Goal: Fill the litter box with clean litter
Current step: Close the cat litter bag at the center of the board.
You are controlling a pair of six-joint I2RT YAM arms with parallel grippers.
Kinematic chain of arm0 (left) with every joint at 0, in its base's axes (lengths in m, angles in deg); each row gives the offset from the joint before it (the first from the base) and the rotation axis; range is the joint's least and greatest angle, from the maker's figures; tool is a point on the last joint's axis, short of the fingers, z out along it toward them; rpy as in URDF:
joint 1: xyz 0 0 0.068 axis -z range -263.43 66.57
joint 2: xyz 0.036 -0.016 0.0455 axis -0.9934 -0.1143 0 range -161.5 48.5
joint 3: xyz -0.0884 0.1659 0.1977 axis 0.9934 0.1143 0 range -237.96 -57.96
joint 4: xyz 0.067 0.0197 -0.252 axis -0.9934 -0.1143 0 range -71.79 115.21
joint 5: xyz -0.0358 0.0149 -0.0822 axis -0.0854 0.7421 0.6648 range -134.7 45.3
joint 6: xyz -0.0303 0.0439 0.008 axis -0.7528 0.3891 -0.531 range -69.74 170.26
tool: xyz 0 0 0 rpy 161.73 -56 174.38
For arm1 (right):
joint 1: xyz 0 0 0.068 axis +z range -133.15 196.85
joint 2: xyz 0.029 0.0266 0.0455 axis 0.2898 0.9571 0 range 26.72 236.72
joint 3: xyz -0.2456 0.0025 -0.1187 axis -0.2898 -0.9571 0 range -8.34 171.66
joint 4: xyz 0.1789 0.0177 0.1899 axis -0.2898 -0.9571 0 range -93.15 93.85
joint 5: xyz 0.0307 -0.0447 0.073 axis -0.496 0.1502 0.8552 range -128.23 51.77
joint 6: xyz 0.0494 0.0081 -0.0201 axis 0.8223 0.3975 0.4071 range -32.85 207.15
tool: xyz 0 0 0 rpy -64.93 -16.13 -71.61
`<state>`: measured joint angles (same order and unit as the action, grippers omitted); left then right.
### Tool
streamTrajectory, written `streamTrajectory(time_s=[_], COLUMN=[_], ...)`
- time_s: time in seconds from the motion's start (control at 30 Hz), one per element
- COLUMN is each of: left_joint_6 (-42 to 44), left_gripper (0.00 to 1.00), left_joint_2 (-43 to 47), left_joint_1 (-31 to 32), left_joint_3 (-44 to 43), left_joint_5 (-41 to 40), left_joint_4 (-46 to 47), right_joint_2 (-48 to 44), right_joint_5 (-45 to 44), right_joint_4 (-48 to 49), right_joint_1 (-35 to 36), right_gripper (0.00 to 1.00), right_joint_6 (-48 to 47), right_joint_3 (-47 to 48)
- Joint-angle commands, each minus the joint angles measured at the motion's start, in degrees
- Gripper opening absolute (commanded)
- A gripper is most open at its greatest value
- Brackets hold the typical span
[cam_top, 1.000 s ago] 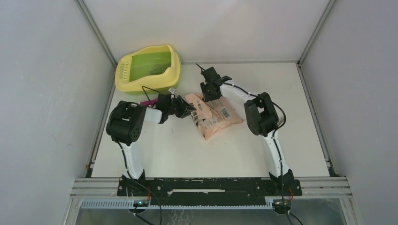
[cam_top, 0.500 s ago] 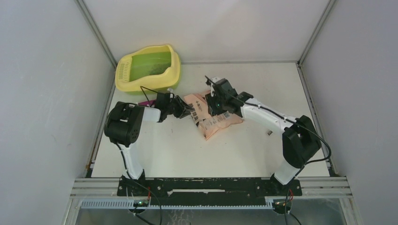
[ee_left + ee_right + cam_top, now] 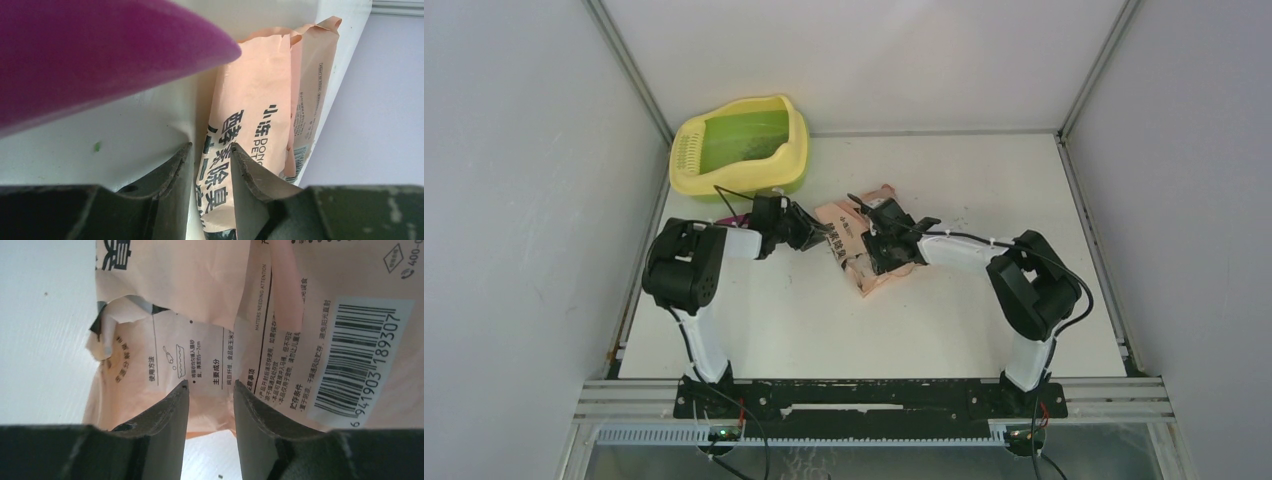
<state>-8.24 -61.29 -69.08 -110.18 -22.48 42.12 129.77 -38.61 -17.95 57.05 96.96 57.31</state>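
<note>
The yellow litter box (image 3: 686, 150) with its green basin stands at the back left; a faint darker patch lies in the basin, and I cannot make out clean litter granules there. A flat pink-orange printed bag (image 3: 871, 281) lies mid-table. My left gripper (image 3: 824, 238) is at the bag's left edge; in the left wrist view the left gripper (image 3: 210, 146) is part open around a fold of the bag (image 3: 260, 90). My right gripper (image 3: 880, 250) sits over the bag's middle. In the right wrist view the right gripper (image 3: 210, 382) is part open on the bag (image 3: 200, 280), with part of the bag between its fingers.
A magenta scoop (image 3: 75, 55) fills the upper left of the left wrist view, close to the left gripper; a bit of the scoop (image 3: 736, 218) shows beside the left arm. A tiny dark speck (image 3: 220, 475) lies on the white table. Grey walls enclose the table.
The right arm has swung its gripper from behind the bag forward onto the bag's middle, its elbow shifting right. The left gripper has stayed at the bag's left edge.
</note>
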Motion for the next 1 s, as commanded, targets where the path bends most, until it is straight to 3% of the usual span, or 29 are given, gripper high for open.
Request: streamTrajectory(time_s=[0.0, 0.17, 0.6, 0.97], left_joint_6=[0.93, 1.11, 2.19, 2.73], left_gripper=[0.39, 0.39, 0.39, 0.39], left_joint_2=[1.73, 2.87, 9.99, 11.82], left_joint_1=[-0.55, -0.55, -0.54, -0.42], left_joint_3=[1.19, 1.75, 4.29, 5.50], left_joint_5=[-3.48, -3.24, -3.14, -3.19], left_joint_4=[-3.49, -3.64, -5.59, -6.06], right_joint_2=[2.84, 3.25, -11.27, -8.38], right_joint_5=[-2.95, -5.21, -2.71, 2.83], right_joint_4=[3.25, 0.93, -3.06, 2.54], right_joint_1=[0.18, 1.06, 2.54, 3.23], right_gripper=[0.46, 0.45, 0.46, 0.44], right_joint_6=[1.48, 1.54, 3.15, 5.29], right_joint_3=[1.35, 1.54, -0.44, -6.76])
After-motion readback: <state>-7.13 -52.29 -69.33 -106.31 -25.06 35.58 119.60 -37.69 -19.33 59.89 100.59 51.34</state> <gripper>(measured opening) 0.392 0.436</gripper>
